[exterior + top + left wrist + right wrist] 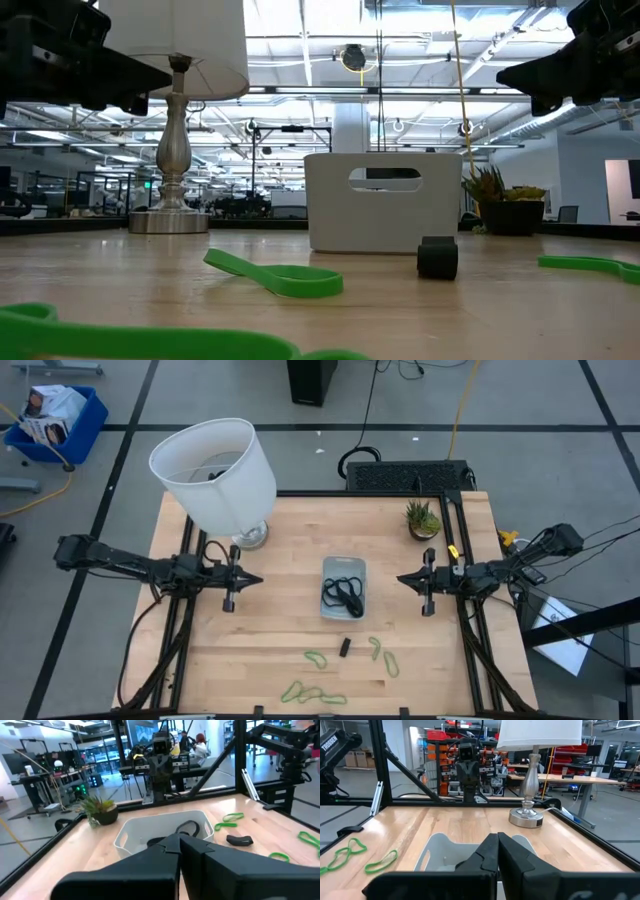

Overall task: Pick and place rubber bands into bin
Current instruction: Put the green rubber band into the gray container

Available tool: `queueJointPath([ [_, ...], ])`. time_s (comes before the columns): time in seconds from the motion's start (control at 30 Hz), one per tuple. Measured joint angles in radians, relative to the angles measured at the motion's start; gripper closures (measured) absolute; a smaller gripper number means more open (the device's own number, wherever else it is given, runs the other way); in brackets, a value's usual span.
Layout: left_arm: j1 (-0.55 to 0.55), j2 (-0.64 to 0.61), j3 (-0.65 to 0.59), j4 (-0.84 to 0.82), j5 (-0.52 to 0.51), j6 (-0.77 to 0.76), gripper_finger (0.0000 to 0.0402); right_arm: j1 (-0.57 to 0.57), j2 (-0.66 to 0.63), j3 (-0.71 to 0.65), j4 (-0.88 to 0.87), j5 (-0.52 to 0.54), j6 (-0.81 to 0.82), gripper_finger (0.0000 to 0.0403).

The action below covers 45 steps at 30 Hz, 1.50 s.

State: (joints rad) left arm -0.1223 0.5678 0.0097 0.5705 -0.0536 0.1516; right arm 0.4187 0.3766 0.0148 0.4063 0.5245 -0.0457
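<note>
The white bin stands at the table's middle with black rubber bands lying inside it. Several light green rubber bands lie flat on the table near its near edge: one, a pair and a cluster. In the low view a green band lies in front of the bin. My left gripper hovers shut and empty left of the bin. My right gripper hovers shut and empty right of it. Both are above the table.
A small black block lies near the green bands. A lamp with a white shade stands at the far left, a small potted plant at the far right. A blue crate is on the floor.
</note>
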Motion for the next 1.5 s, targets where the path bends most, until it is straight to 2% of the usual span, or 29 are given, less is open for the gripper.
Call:
queueJointPath([
  [0.2,0.0,0.0,0.0,-0.004,0.0,0.007,0.0391,0.0,0.035,0.0,0.015,-0.004,0.016,0.0403],
  [0.33,0.0,0.0,0.0,-0.008,0.0,0.003,0.0389,0.002,0.079,0.004,0.163,-0.008,0.001,0.0403],
  [0.47,0.0,0.0,0.0,-0.025,0.0,-0.006,0.0397,0.028,0.17,0.054,0.175,-0.085,-0.018,0.0403],
  [0.6,0.0,0.0,0.0,-0.029,0.0,-0.029,0.0394,0.084,0.291,0.17,0.077,-0.083,0.021,0.0403],
  [0.7,0.0,0.0,0.0,-0.029,0.0,-0.029,0.0378,0.132,0.398,0.284,-0.064,-0.071,0.086,0.0403],
  [0.9,0.0,0.001,0.0,-0.029,0.0,-0.03,0.0361,0.269,0.643,0.592,-0.333,0.146,0.098,0.0403],
  [1.07,0.0,0.001,0.0,-0.029,0.0,-0.037,0.0369,0.34,0.781,0.791,-0.538,0.155,0.216,0.0403],
  [1.17,0.0,0.001,0.0,-0.029,0.0,-0.062,0.0376,0.374,0.846,0.862,-0.681,0.159,0.376,0.0403],
  [1.3,0.0,0.001,0.0,-0.029,0.0,-0.084,0.0388,0.417,0.943,0.936,-0.76,0.156,0.501,0.0403],
  [1.43,0.0,0.001,0.0,-0.029,0.001,-0.086,0.0398,0.434,1.019,0.971,-0.859,0.15,0.648,0.0403],
  [1.5,0.0,0.001,0.001,-0.029,0.001,-0.086,0.0394,0.431,1.046,0.971,-0.906,0.105,0.743,0.0403],
])
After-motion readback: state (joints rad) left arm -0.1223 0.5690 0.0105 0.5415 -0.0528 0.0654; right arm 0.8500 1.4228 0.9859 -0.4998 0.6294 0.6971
